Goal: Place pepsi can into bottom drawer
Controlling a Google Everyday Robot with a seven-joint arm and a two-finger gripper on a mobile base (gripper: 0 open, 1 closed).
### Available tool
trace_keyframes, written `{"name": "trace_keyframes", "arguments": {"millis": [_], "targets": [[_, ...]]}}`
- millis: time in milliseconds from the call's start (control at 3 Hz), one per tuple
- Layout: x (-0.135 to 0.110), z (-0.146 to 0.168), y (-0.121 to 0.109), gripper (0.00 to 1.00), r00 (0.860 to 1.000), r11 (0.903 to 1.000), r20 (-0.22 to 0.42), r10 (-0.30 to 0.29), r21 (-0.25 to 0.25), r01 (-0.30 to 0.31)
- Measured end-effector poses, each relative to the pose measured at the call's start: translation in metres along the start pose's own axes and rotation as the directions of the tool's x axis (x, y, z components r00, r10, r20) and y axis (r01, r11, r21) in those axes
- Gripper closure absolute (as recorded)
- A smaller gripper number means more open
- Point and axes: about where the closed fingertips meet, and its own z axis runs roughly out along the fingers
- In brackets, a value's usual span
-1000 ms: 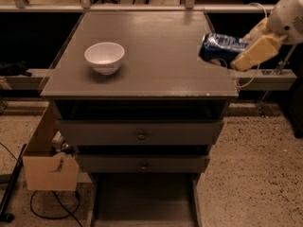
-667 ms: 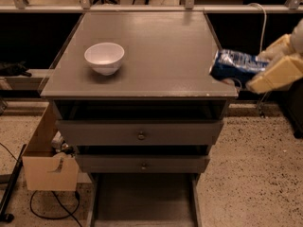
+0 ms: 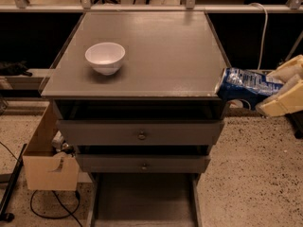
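At the right middle of the frame, the two-finger cream-coloured tool (image 3: 271,93) is closed on the small blue metal pepsi can (image 3: 242,85) with white markings. One finger lies above the can's right end and one below. The can lies nearly on its side in the air, its left end just beside the front right corner of the flat grey cabinet surface (image 3: 161,41).

A can like this is probably light, though nothing shows whether it is full. Its wall is thin and smooth, so it may slip under a loose grip and would dent under a hard one. The curved side is the best place to hold it, squeezed across the round body near the middle, where the ends stiffen it least but the pads sit squarely. The present hold looks closer to one end, so the free end could droop or swing.

The bottom drawer (image 3: 142,202), a wide shallow dull-grey tray, stands open at the bottom centre of the frame, well below and left of the can. It sits under two grey knobbed drawer fronts (image 3: 141,135). A round white bowl (image 3: 105,57) sits on the surface at upper left, well apart from the can.
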Motion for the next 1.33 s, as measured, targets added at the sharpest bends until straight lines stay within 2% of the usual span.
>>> {"name": "trace_keyframes", "arguments": {"millis": [333,667,1000,1333], "targets": [[-0.003,0.004,-0.006,1.0,1.0,0.9998,0.003,0.002,0.017,-0.002],[-0.002,0.026,-0.002,1.0,0.995,0.998,0.076,0.06,0.015,-0.061],[-0.001,0.061,0.019,1.0,0.976,0.9897,0.162,0.143,-0.012,-0.143],[0.012,0.107,0.049,1.0,0.959,0.9769,0.189,0.212,-0.066,-0.203]]}}
